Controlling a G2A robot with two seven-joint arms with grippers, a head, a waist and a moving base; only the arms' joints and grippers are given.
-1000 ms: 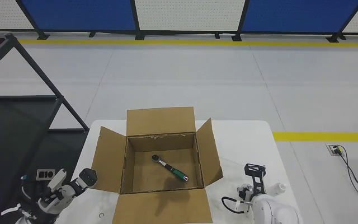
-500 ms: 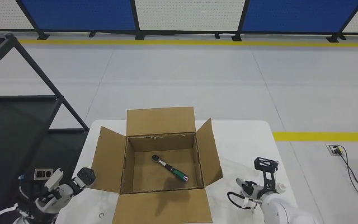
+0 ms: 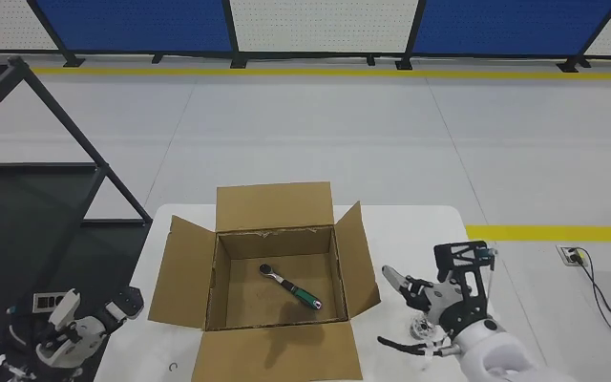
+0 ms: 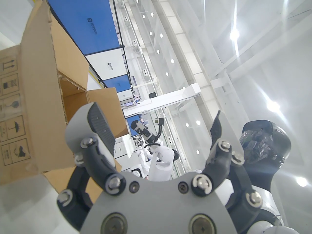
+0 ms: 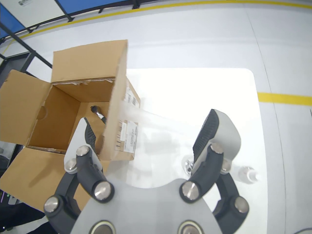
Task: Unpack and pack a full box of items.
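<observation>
One ratchet (image 3: pixel 290 286) in box (image 3: pixel 277 277), handle toward 4 o'clock. Left gripper (image 4: pixel 156 115), right gripper (image 5: pixel 148 120) spread, empty. Right wrist view: white bottle (image 5: pixel 247 173), perhaps.

You are looking at one cardboard box (image 3: pixel 274 205) holding one ratchet wrench (image 3: pixel 289 286). One small white bottle (image 5: pixel 247 173) and one shiny metal piece (image 5: pixel 188 166) are sitting on the one table (image 3: pixel 410 239). Two grippers are showing: the left gripper (image 4: pixel 156 115) and the right gripper (image 5: pixel 150 116).
</observation>
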